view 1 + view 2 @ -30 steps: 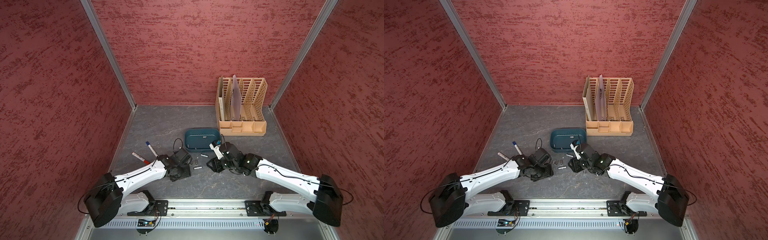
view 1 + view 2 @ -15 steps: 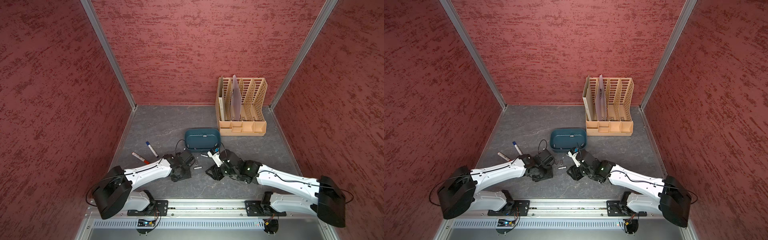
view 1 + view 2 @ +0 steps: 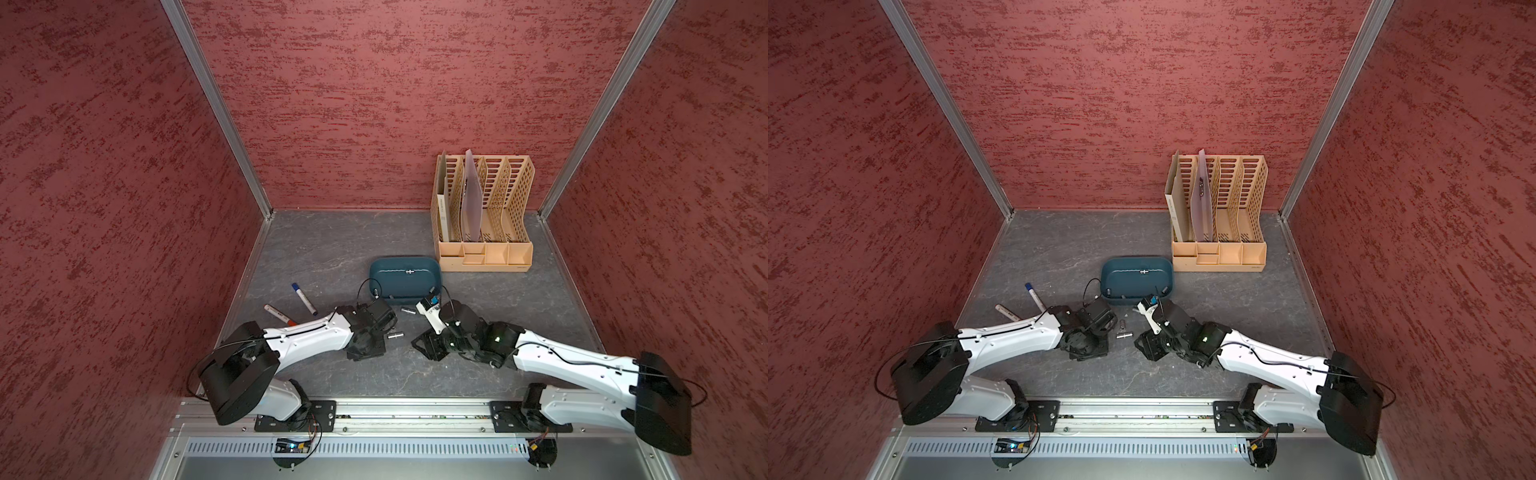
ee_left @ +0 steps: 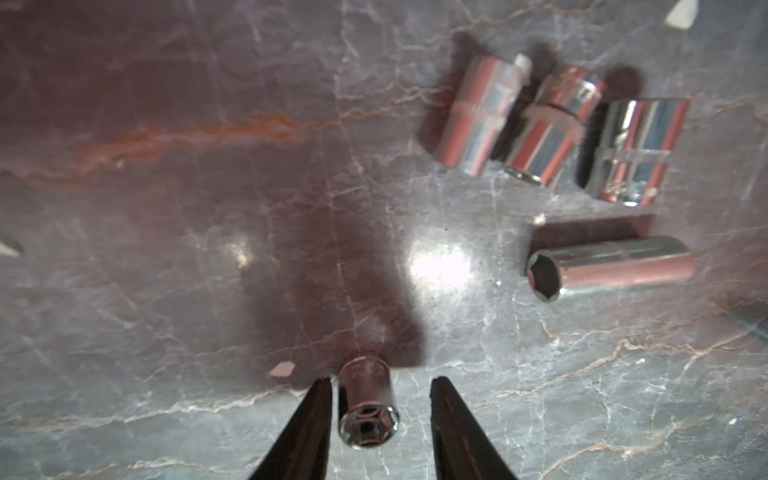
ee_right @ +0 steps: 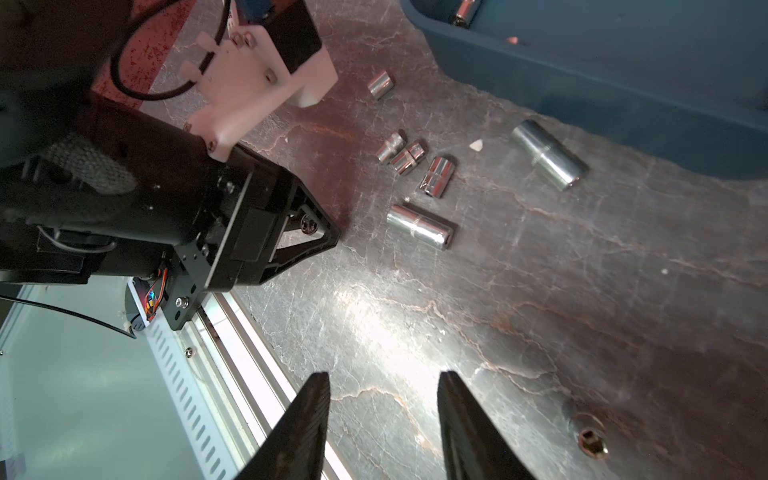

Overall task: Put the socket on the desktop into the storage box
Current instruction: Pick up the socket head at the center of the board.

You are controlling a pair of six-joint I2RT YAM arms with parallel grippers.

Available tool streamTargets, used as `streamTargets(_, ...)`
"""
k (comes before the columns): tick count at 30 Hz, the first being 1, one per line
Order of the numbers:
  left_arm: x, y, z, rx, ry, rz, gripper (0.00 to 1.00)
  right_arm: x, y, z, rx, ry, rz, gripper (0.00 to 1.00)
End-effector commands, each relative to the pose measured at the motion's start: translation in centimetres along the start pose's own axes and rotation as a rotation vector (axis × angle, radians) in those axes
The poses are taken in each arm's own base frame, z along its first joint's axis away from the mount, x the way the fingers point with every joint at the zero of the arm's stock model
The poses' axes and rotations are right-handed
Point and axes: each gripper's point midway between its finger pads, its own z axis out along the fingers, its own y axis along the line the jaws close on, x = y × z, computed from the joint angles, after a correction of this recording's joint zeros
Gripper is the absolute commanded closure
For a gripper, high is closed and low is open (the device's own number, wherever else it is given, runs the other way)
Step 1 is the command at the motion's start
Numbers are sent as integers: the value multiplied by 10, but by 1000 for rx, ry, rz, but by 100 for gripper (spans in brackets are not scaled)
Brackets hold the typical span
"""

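Observation:
A small chrome socket [image 4: 368,405] lies on the desktop [image 4: 208,291] between the fingers of my left gripper [image 4: 381,380]. The jaws are open: one finger is almost at the socket, the other stands a gap away. Several more sockets lie just beyond it, a cluster [image 4: 548,137] and a long one [image 4: 611,266]. Both top views show the storage box [image 3: 405,276] [image 3: 1137,276] behind them, with a socket [image 5: 463,10] inside. My right gripper [image 5: 384,376] hangs open and empty over the desktop near the front rail.
Two markers [image 3: 304,298] [image 3: 277,313] lie behind the left arm. A tan file rack [image 3: 484,224] stands at the back right. An upright socket [image 5: 590,440] stands near the right gripper. The left gripper [image 5: 332,237] rests close to the loose sockets [image 5: 419,226].
My left jaws have narrowed around the small socket and the left arm has dropped lower. The right arm has pulled back from the storage box toward the front, jaws unchanged.

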Motion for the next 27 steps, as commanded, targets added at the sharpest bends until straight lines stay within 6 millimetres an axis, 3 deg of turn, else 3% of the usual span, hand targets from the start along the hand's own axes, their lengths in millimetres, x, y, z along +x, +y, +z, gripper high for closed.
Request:
streamTargets(1,-3,-2,0,-13,-16,13,62,-4,1,0,3,-34,-3,53)
streamTargets(12,-4,-3,0,-20,-22,23,86,-3,-1,1,7,-34,3,53)
streamTargets(27,-25,-18,-23,33,-66,41,87,-18,9,-13,-40,-119,24,53)
